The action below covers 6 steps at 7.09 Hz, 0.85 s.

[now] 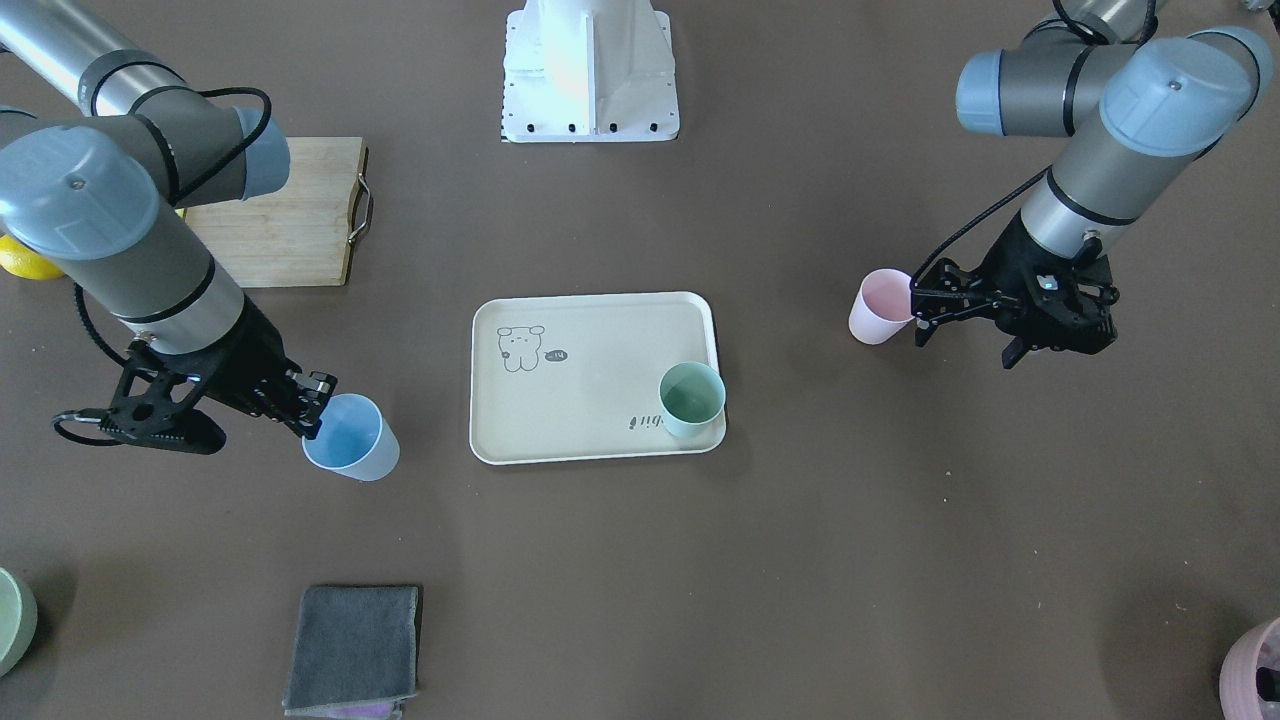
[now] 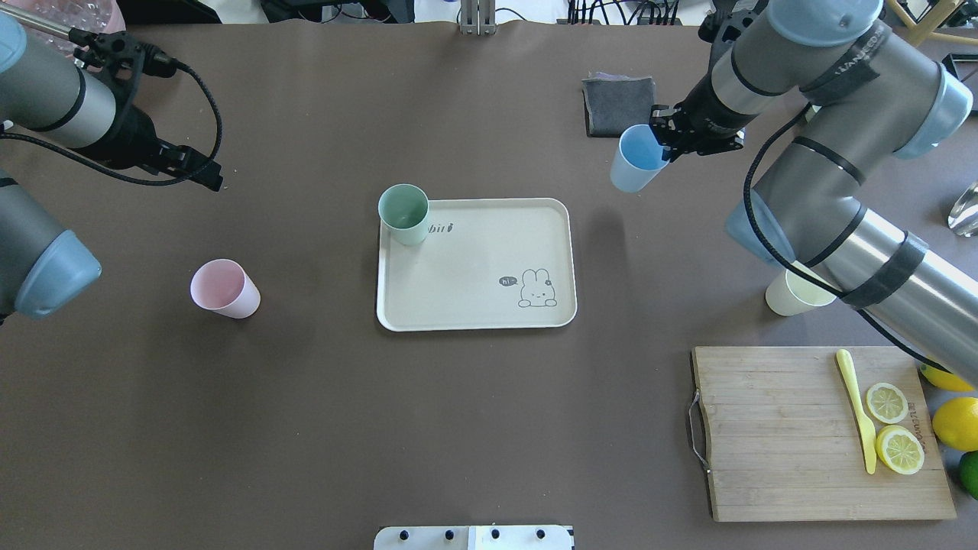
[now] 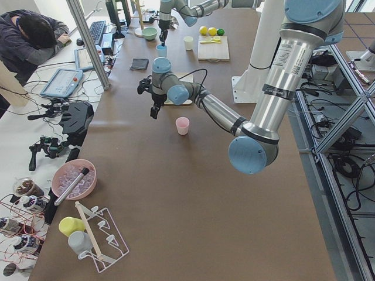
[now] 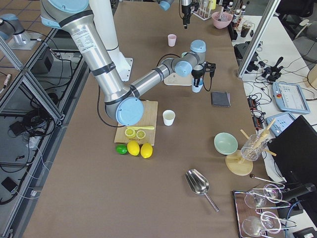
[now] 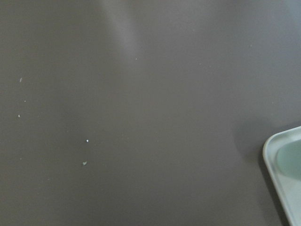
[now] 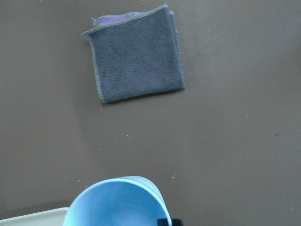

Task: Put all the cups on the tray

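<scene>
The cream tray lies mid-table with a green cup upright in its far left corner. My right gripper is shut on the rim of a blue cup and holds it above the table, to the right of the tray and beyond it. The blue cup also shows in the right wrist view. A pink cup stands on the table left of the tray. My left gripper hangs open and empty above the table, beyond the pink cup. A pale yellow cup stands right of the tray, partly behind my right arm.
A grey cloth lies beyond the blue cup. A bamboo cutting board with lemon slices and a yellow knife lies at the near right, with whole lemons beside it. A green bowl and a pink bowl sit at the far edge.
</scene>
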Available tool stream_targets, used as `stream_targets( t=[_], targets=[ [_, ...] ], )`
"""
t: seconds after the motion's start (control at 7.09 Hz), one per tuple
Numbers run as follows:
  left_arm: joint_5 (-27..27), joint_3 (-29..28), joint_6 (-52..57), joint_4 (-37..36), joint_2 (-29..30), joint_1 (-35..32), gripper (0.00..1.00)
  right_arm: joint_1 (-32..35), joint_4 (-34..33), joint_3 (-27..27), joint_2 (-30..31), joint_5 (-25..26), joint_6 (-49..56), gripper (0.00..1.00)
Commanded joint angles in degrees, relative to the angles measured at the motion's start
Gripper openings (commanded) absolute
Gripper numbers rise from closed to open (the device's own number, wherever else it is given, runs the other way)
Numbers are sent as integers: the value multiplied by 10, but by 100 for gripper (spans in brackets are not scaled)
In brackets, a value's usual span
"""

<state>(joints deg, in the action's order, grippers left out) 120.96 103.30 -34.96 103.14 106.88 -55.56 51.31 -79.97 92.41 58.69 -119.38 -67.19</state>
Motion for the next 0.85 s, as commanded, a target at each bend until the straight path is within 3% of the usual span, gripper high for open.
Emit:
stream_targets(
  t=[0.0,0.42,0.56,0.71],
  targets=[
    [-2,5,1,17,-26,-2,99,-71,-14,-9,-46,54,-67,0],
    [-2,9,-2,18,-34,-1,99,-126,-17,-44,-79,97,-97,0],
    [-2,13,-6,17,-34,-1,99,-129,-15,-57,-85,101,-97,5],
    [-1,16,-20,17,-40,0,99,-129,-15,-55,-89,104,-98,71]
  ],
)
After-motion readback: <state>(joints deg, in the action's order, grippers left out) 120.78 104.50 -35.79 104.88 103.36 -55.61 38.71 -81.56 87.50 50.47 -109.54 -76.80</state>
